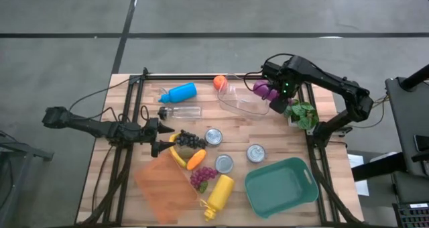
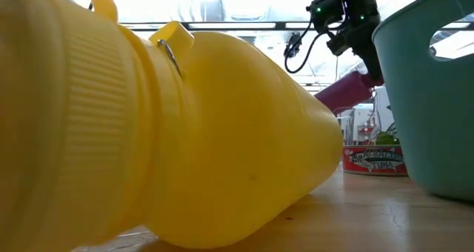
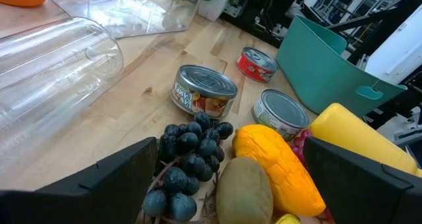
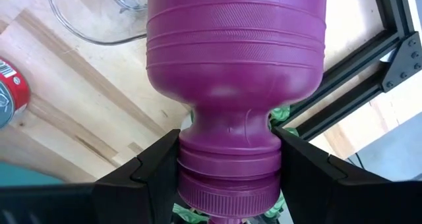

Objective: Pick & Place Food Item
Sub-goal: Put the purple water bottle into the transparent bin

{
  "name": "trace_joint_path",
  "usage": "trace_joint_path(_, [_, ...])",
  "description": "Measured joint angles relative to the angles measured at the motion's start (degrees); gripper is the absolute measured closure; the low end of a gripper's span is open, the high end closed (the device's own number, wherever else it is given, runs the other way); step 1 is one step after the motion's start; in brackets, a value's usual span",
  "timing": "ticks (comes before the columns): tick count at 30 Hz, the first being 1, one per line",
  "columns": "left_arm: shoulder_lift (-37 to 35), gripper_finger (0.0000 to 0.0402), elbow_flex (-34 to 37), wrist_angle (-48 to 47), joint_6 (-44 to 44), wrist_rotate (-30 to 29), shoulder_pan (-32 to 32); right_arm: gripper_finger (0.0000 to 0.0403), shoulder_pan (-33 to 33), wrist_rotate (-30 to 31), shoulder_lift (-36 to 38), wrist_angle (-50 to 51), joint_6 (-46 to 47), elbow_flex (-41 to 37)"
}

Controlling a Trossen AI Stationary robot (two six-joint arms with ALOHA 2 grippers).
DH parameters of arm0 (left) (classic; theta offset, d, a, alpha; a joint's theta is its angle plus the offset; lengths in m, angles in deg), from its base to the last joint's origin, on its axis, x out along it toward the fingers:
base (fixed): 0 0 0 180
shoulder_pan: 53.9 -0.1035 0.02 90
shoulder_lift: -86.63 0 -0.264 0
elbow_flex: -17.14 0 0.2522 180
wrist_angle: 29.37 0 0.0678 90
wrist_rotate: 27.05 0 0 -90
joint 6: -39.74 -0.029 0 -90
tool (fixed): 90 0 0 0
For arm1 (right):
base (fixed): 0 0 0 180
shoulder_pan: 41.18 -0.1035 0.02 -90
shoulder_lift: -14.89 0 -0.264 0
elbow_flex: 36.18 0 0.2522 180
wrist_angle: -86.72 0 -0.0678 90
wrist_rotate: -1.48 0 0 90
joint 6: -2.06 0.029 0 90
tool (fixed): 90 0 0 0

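A purple bottle [image 1: 263,89] hangs in the air over the clear container [image 1: 241,100] at the table's far right, with my right gripper [image 1: 273,95] shut on it. My left gripper [image 1: 163,135] stands open low at the table's left, level, its fingers just short of the black grapes [image 3: 191,155]. Beside the grapes lie an orange-yellow fruit [image 3: 277,165] and a brownish fruit [image 3: 244,188]. Red grapes [image 1: 203,176] and a banana [image 1: 196,159] lie by the orange board [image 1: 164,184]. My right gripper pinches the purple bottle's neck [image 4: 227,135] between its two fingers [image 4: 158,161], just above the cap. The fingers come from above, pointing down, one on each side of the neck. The bottle is lifted clear of the table and hangs tilted [image 2: 344,93], body away from the wrist.
A teal bin [image 1: 280,186] stands near right, a yellow squeeze bottle [image 1: 220,194] lies beside it. Three cans [image 1: 214,136] [image 1: 224,163] [image 1: 255,153] stand mid-table. A blue bottle [image 1: 181,92], a clear bottle [image 1: 181,112], an orange fruit [image 1: 219,82] and a potted plant [image 1: 301,114] stand farther back.
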State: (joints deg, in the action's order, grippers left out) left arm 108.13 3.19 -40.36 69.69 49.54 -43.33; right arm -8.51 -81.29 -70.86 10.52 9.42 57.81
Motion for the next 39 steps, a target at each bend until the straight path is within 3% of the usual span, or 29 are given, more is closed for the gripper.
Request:
trace_joint_path(19, [0.0, 0.0018, 0.0, 0.0, 0.0, 0.0, 0.0, 0.0202, 0.0, 0.3, -0.7, -0.2, -1.6, 1.9])
trace_joint_path(26, [0.0, 0.0018, 0.0, 0.0, 0.0, 0.0, 0.0, 0.0202, -0.1, 0.4, -5.8, -0.8, -2.4, 4.2])
trace_joint_path(39, [0.0, 0.0018, 0.0, 0.0, 0.0, 0.0, 0.0, 0.0202, -0.1, 0.3, -18.8, 0.0, -6.4, 17.0])
